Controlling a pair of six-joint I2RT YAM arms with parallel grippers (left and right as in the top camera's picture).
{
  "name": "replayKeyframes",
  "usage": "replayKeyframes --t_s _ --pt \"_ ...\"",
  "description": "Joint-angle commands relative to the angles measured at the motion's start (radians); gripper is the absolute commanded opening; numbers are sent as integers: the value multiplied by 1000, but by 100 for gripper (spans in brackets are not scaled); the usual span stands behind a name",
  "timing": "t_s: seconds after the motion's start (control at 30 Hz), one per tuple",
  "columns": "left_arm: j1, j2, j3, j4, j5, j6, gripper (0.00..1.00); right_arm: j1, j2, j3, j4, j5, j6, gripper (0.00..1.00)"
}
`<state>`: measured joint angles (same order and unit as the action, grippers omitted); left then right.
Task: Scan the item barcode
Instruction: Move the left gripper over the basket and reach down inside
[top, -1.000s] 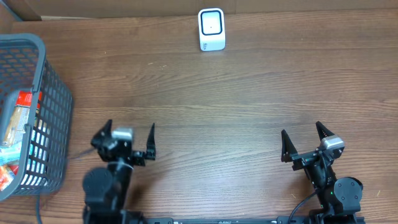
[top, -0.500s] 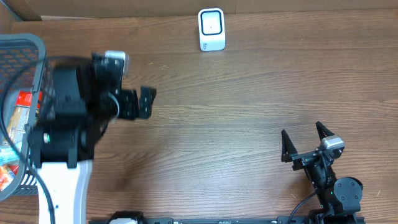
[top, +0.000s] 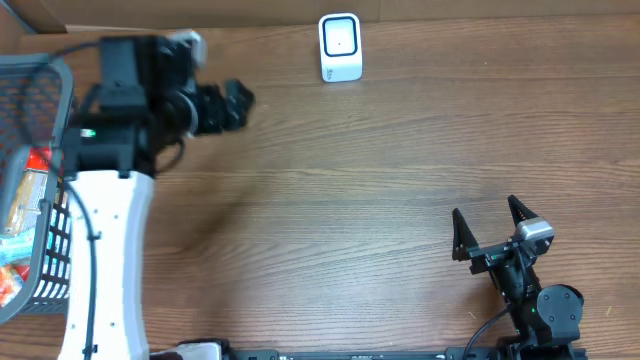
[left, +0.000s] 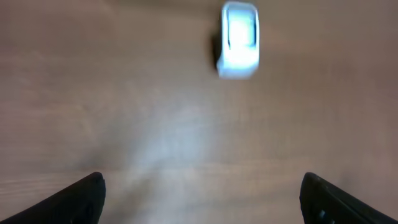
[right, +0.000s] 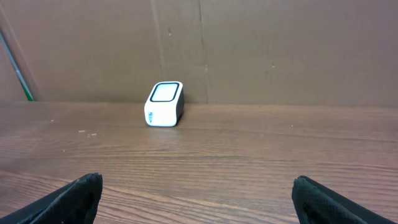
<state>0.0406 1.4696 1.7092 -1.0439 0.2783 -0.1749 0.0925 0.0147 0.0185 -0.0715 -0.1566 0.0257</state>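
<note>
Scanner (top: 340, 46): small white box, rounded corners, dark-framed window on top face. Stands upright on wood surface (top: 400, 150) at 12 o'clock, close to back edge. Blurred in left wrist view.

Items (top: 22, 200): packaged goods, one with red label, piled in grey mesh basket (top: 30, 66) at 9 o'clock. Barcodes not discernible.

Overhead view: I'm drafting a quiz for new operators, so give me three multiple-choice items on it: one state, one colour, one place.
1. The right gripper is: A open and empty; B shut tight; C hidden from view.
2. The basket is: A red; B grey; C yellow.
3. The scanner stands: A inside the basket; B near the table's far edge; C between the right gripper's fingers.
Key: 1 A, fingers apart, nothing between; 2 B, grey mesh wall; 3 B, alone by the back edge.
</note>
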Motion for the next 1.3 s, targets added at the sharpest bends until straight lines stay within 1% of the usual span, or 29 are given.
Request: replayKeyframes --t_s 0.0,0.13,0.2,0.33,0.43,0.53,0.63,0.77,0.87,1.03,1.17,1.27 --pt "116 0 187 4 -5 -155 91 5 -12 -11 4 6 0 100" --pt "281 19 325 -32 -17 -244 89 5 -12 -11 4 6 0 100" --pt "375 21 360 -72 -71 -293 88 5 -12 -11 4 7 0 100" --pt "533 27 360 -180 -232 -356 86 5 -12 -11 4 6 0 100" --pt "637 50 348 -257 -332 -365 82 5 -12 -11 4 6 0 100" --pt "732 77 320 -286 -383 -386 78 5 -12 -11 4 6 0 100" --pt "817 111 284 -286 -339 -417 78 5 -12 -11 4 7 0 100" --pt "885 148 201 -282 -333 -430 77 5 -12 -11 4 6 0 100" --pt "917 171 108 -248 -334 -430 77 5 -12 -11 4 6 0 100" --pt "941 204 -27 -147 -333 -372 77 5 -12 -11 4 6 0 100" --pt "936 250 -60 -82 -335 -330 76 5 -12 -11 4 6 0 100" --pt "933 293 -60 -60 -337 -326 75 5 -12 -11 4 6 0 100"
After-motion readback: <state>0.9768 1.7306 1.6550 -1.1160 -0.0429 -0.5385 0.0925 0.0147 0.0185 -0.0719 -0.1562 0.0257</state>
